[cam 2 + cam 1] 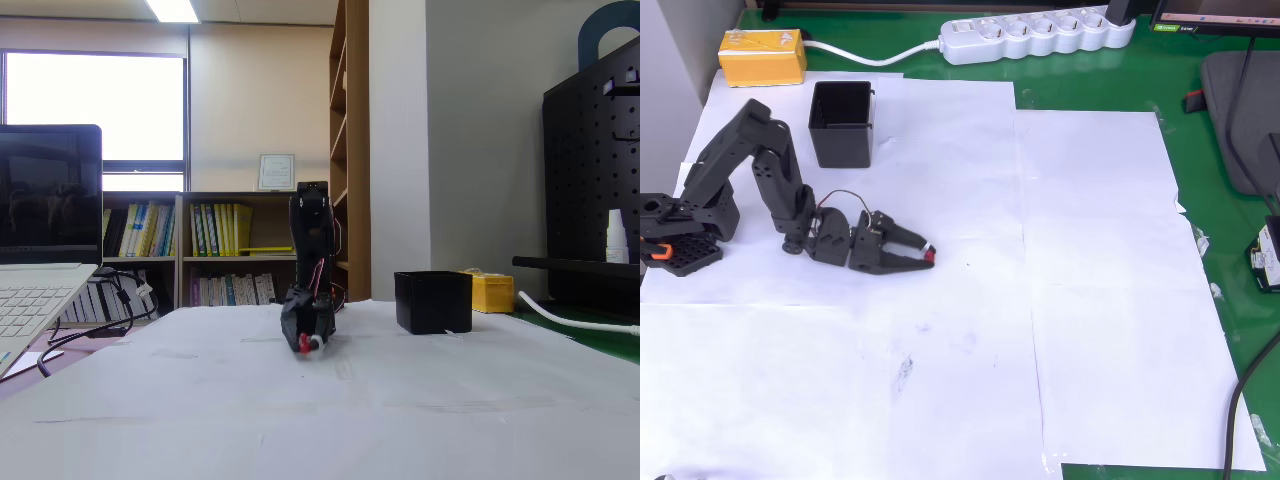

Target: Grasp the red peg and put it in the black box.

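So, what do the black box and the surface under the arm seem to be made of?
The black box looks like hard plastic: straight thin walls, an even matte black with a faint sheen. The surface appears to be white paper sheets, with seams and creases showing, laid over a green mat, possibly rubber or felt.

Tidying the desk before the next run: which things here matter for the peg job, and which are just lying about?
Job things:
red peg, in the claw
black box

Lying about:
yellow box
power strip
laptop
white paper sheets
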### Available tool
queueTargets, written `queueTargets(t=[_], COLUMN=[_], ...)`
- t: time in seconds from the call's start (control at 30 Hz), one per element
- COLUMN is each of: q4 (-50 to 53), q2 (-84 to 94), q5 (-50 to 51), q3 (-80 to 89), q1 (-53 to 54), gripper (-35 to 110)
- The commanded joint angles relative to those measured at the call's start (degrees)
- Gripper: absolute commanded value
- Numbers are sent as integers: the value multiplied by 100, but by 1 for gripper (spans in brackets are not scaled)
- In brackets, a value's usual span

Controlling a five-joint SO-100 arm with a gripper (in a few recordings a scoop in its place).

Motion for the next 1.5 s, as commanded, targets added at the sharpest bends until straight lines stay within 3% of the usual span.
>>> queueTargets(t=[0.0, 0.47, 0.63, 1.03, 1.47], q4=[510, 3190, 5458, 9756, 15908], q2=[-1424, -4544, -5379, -5748, -4896], q5=[70, 141, 44, 97, 1389], q3=[167, 483, 1354, 3735, 7251], q1=[-123, -747, -949, -1512, -2733], gripper=[0, 0, 0, 0, 0])
